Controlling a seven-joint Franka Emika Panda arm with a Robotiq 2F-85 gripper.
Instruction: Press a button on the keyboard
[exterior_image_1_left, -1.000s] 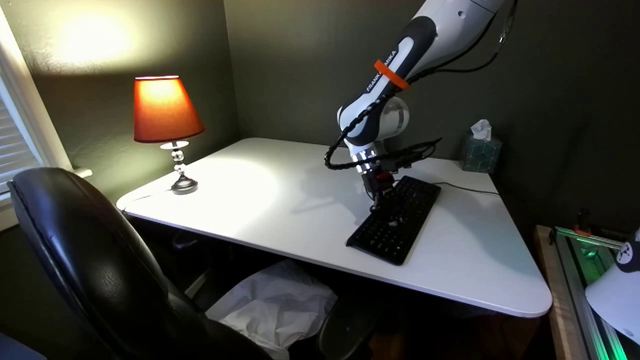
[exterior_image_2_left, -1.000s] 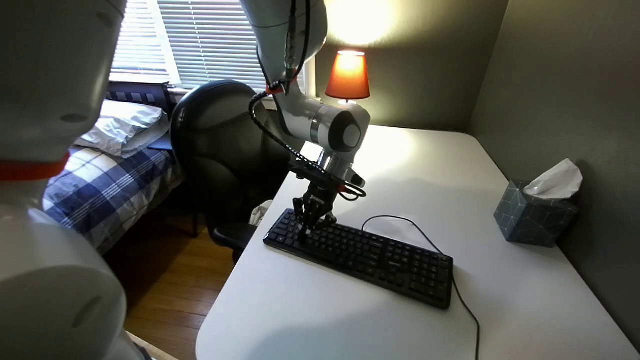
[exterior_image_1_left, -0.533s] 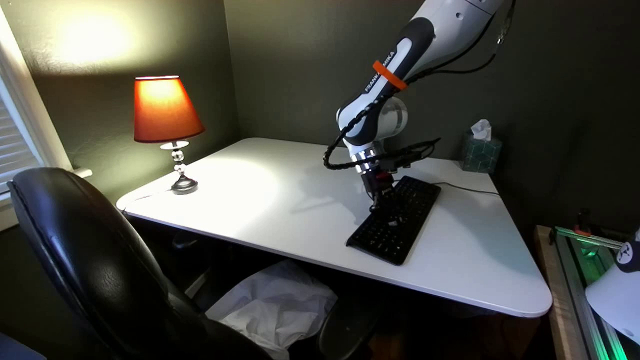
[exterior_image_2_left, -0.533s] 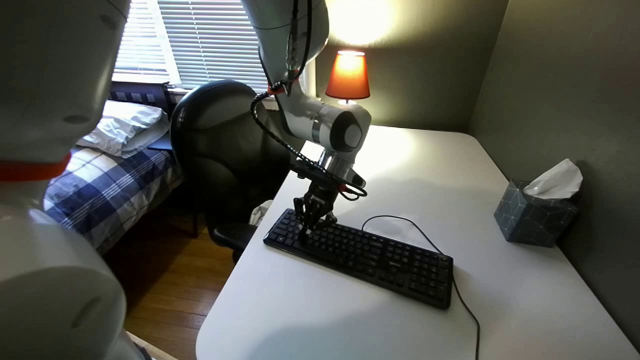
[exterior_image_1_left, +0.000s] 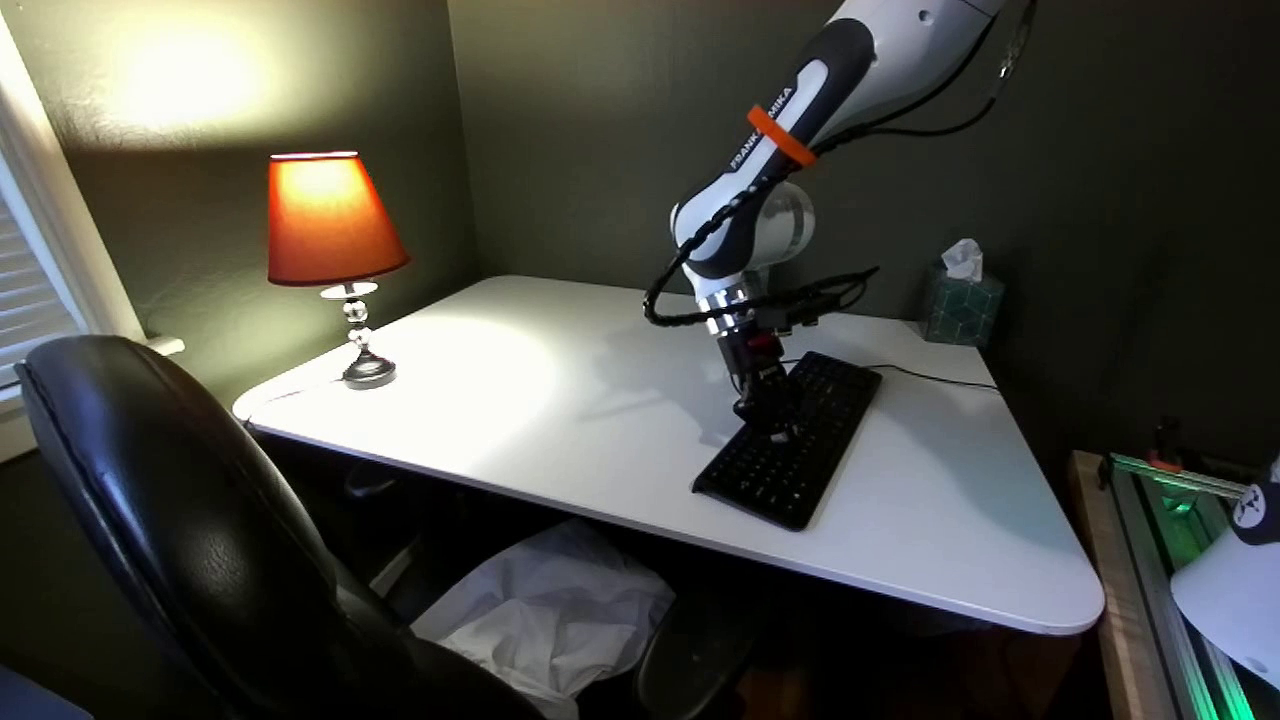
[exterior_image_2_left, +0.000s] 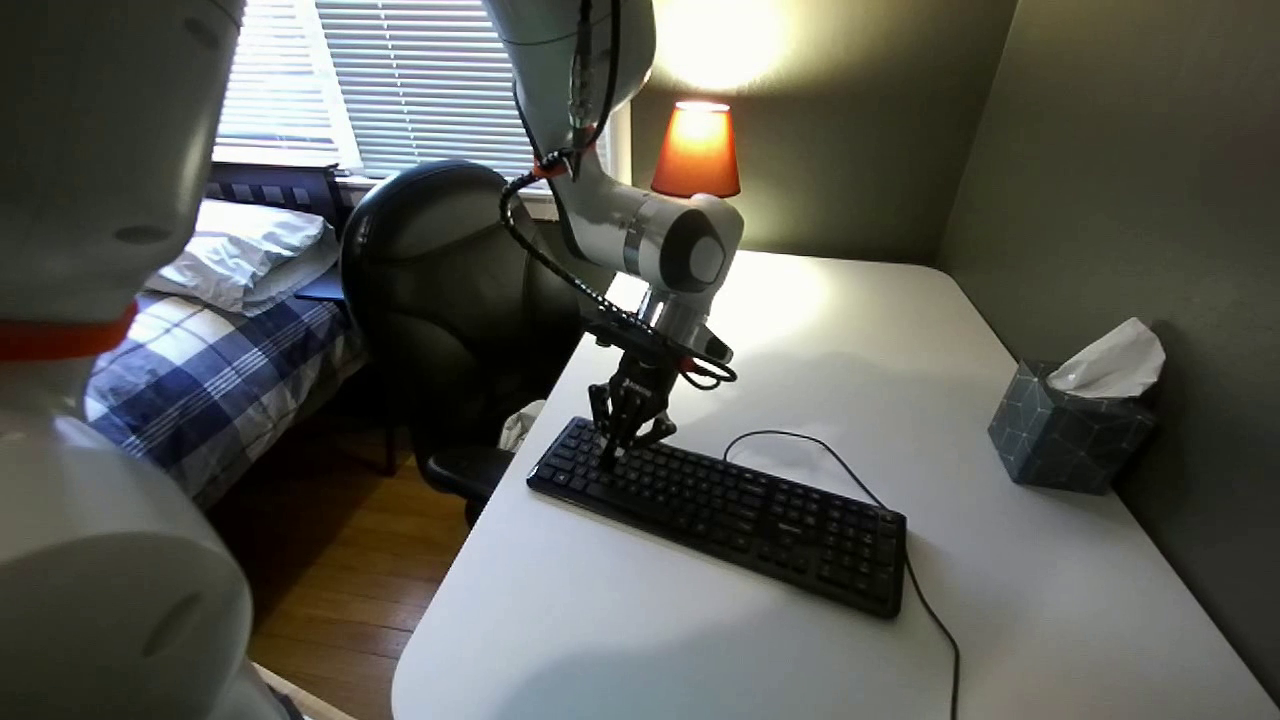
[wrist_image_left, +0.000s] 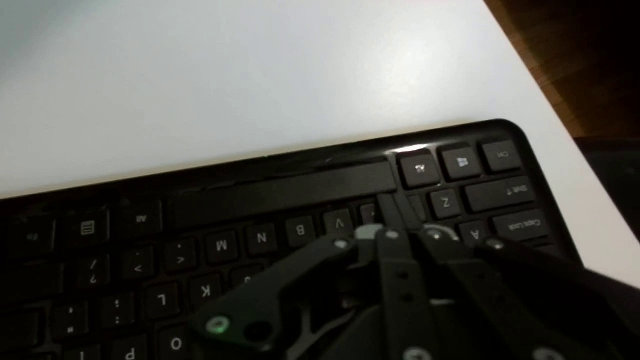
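The keyboard (exterior_image_2_left: 760, 520) lay under the claw (wrist_image_left: 396, 201), one end near the table's (exterior_image_1_left: 590, 400) edge. The claw was pinched together; I couldn't tell if it touched keys (wrist_image_left: 300, 231).

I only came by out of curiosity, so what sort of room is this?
Probably a bedroom with a work corner: an exterior view shows a plaid-covered bed and a white desk with a keyboard on it.

1 kbd (exterior_image_2_left: 730, 510), 1 lamp (exterior_image_1_left: 338, 235), 1 chair (exterior_image_2_left: 450, 310), 1 tissue bx (exterior_image_2_left: 1065, 430)
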